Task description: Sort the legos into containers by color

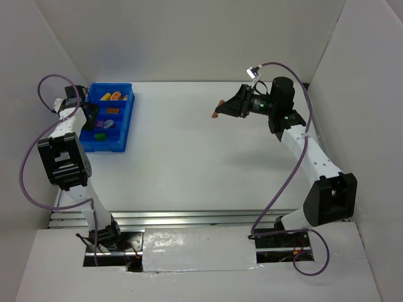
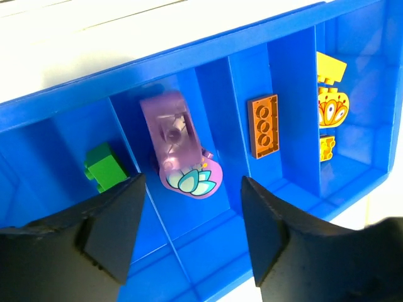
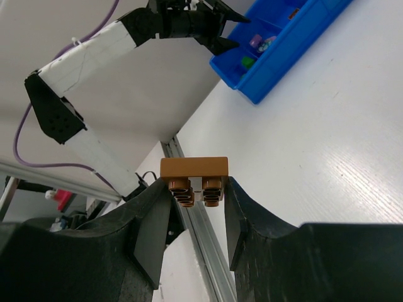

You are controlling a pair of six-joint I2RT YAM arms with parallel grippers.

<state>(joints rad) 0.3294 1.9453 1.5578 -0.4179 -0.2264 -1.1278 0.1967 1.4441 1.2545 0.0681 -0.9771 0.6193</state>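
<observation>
Above the table (image 1: 189, 151), right claw (image 3: 196, 189) clamps the brown brick (image 3: 193, 167) end to end; left claw (image 2: 192, 182) gapes.

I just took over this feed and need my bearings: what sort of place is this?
Probably a lab robot test cell: plain white panel walls box in a white table, an aluminium rail runs along its near edge, and a blue bin holds toy bricks.

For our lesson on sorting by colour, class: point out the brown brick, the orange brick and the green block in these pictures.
brown brick (image 3: 192, 167): right wrist view, middle of its flat side.
orange brick (image 2: 266, 124): left wrist view, its middle stud.
green block (image 2: 104, 165): left wrist view, its top face.
</observation>
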